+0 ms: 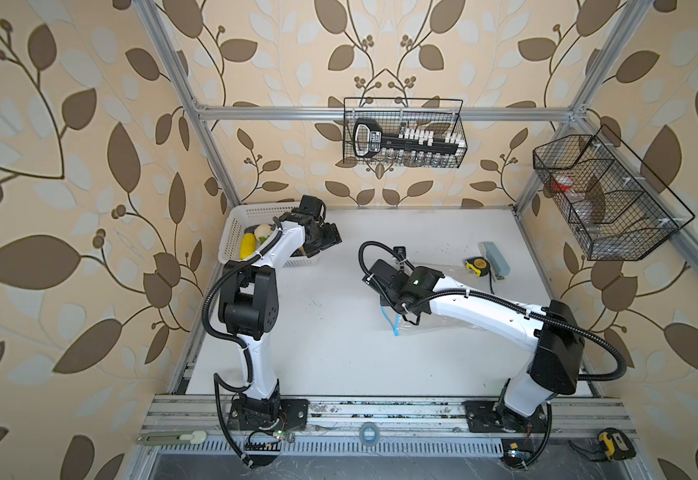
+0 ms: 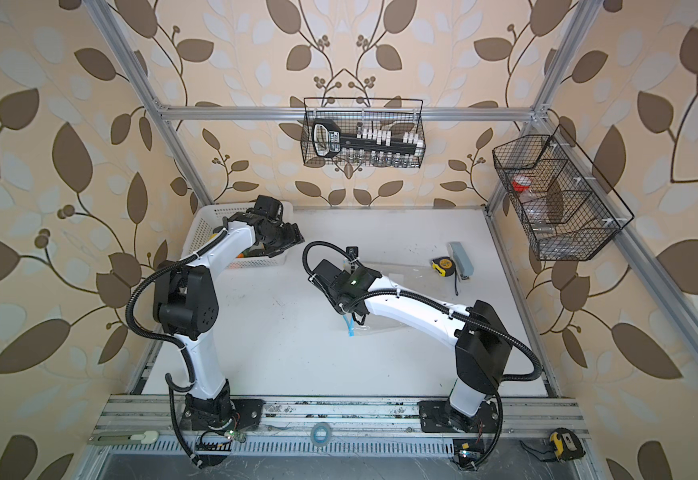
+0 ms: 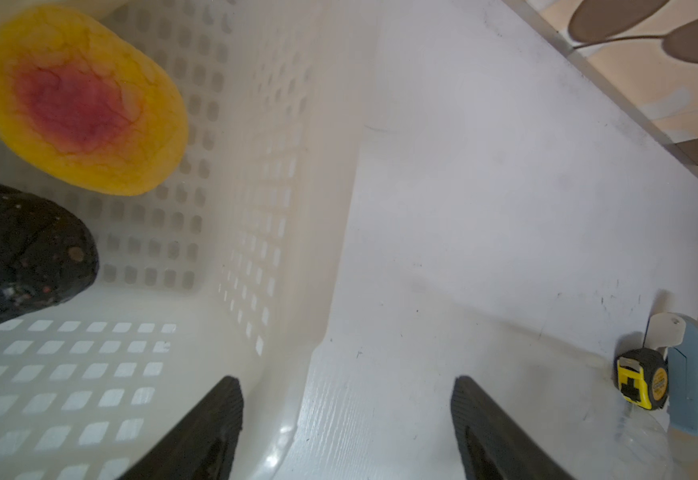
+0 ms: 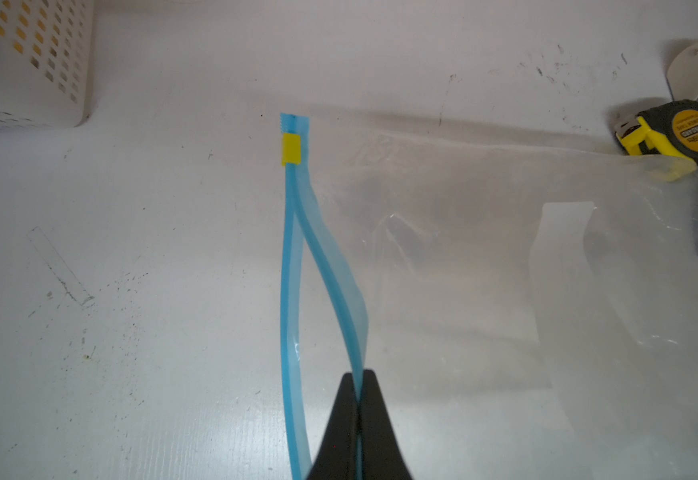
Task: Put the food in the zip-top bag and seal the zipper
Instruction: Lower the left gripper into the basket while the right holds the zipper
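The clear zip-top bag (image 4: pixel 463 270) lies flat on the white table, its mouth partly open. My right gripper (image 4: pixel 358 374) is shut on the upper lip of the blue zipper (image 4: pixel 291 249), lifting it off the lower lip; the yellow slider (image 4: pixel 291 149) sits at the far end. In a top view the zipper (image 1: pixel 397 326) shows below the right wrist. My left gripper (image 3: pixel 347 380) is open and empty, straddling the white basket's wall (image 3: pixel 322 249). Food lies inside the basket: a yellow-red peach (image 3: pixel 77 99), a dark eggplant (image 3: pixel 19 253), yellow corn (image 1: pixel 247 245) and cauliflower (image 1: pixel 260 231).
A yellow tape measure (image 1: pixel 477 266) and a grey-blue stapler-like tool (image 1: pixel 494 259) rest by the bag's far end. Black wire baskets (image 1: pixel 403 133) hang on the back and right walls. Another tape measure (image 1: pixel 609 444) lies on the front rail.
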{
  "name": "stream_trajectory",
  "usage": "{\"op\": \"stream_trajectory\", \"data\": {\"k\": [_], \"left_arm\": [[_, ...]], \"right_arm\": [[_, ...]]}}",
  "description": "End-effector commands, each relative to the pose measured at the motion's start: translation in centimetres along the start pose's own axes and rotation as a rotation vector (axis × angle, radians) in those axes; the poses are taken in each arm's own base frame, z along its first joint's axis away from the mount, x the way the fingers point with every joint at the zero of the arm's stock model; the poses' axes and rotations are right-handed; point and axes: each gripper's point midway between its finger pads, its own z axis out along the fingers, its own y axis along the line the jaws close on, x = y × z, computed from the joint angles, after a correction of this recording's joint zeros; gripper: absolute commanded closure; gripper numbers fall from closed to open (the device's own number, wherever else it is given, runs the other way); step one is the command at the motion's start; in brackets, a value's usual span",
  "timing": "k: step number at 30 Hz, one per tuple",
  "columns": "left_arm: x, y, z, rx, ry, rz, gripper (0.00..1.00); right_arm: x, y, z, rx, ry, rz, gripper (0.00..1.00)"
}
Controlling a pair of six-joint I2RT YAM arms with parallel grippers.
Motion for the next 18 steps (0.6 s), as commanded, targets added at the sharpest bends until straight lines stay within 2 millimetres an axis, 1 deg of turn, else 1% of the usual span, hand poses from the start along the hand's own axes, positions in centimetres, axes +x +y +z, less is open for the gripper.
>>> {"op": "stream_trajectory", "data": {"k": [1, 6, 11, 18], "left_arm": [[2.6, -1.0, 0.2, 0.032, 0.066, -0.012, 0.21], [4.4, -1.2, 0.7, 0.055, 0.093, -0.028, 0.23], [5.6, -2.3, 0.6, 0.076, 0.110, -0.051, 0.24], [7.4, -4.4, 0.9, 0.114, 0.116, -0.074, 0.25]], "right_arm": [[0.0, -0.4, -0.2, 0.011, -0.006, -0.002, 1.00], [0.1, -0.5, -0.2, 0.011, -0.004, -0.009, 1.00], [0.1, -0.7, -0.3, 0.010, -0.006, -0.006, 1.00], [0.3, -1.1, -0.5, 0.010, -0.009, 0.002, 1.00]]}}
